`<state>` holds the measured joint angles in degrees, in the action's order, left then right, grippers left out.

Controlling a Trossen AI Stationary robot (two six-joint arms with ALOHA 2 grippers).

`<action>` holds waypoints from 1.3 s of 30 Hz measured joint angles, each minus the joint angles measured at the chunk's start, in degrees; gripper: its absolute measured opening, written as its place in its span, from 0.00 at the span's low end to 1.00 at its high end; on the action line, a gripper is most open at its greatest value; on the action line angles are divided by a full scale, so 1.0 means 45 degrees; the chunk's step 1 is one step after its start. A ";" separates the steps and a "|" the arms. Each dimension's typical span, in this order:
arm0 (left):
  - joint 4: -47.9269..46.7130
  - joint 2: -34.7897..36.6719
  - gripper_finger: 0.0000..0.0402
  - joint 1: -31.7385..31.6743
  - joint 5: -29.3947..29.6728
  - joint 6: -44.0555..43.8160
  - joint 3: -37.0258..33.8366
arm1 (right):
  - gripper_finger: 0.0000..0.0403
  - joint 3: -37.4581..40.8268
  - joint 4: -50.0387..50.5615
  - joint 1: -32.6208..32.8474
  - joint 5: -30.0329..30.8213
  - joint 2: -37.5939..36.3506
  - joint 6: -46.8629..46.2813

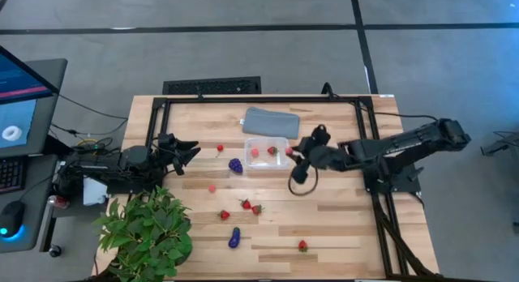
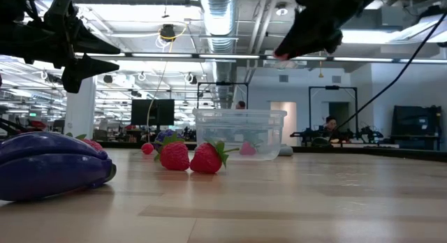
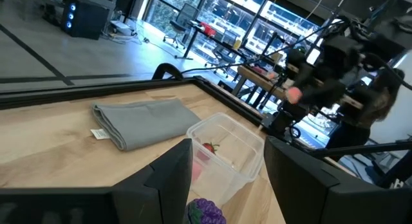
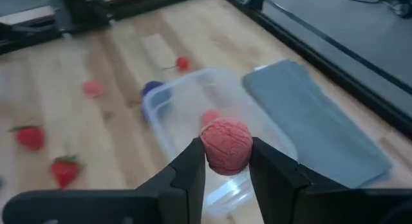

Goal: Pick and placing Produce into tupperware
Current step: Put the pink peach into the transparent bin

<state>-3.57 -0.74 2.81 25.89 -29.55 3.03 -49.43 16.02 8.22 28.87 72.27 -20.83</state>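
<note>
we saw the right gripper (image 4: 226, 161) pinching a pink berry (image 4: 226, 145) just above the clear box (image 1: 267, 152), which already held two fruits. the left gripper (image 1: 188, 155) hovered with jaws spread, near the purple grapes (image 1: 235, 164). strawberries (image 1: 250, 207) lay scattered across the table (image 1: 340, 225).

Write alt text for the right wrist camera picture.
The right pincer holds a pink raspberry-like fruit above the clear tupperware. A grey folded cloth lies beside the box, and strawberries dot the wooden table.
</note>
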 joint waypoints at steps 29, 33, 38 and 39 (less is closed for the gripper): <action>0.0007 -0.0022 0.46 0.0000 0.0306 0.0075 0.0000 | 0.34 0.0019 -0.4105 -0.3938 -0.4129 0.3963 0.1968; 0.0005 -0.0022 0.46 0.0000 0.0306 -0.0042 0.0000 | 0.34 0.0000 -0.4425 -0.3942 -0.4133 0.4026 0.1973; 0.0005 -0.0022 0.46 0.0000 0.0311 -0.0127 0.0000 | 0.34 0.0000 -0.4392 -0.3942 -0.4134 0.4006 0.2066; 0.0005 -0.0022 0.46 0.0000 0.0311 -0.0133 0.0000 | 0.34 0.0000 -0.4382 -0.3942 -0.4134 0.4006 0.2066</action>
<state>-3.55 -0.84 2.81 27.29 -30.15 3.03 -49.43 -3.70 -9.52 10.26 90.30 -11.53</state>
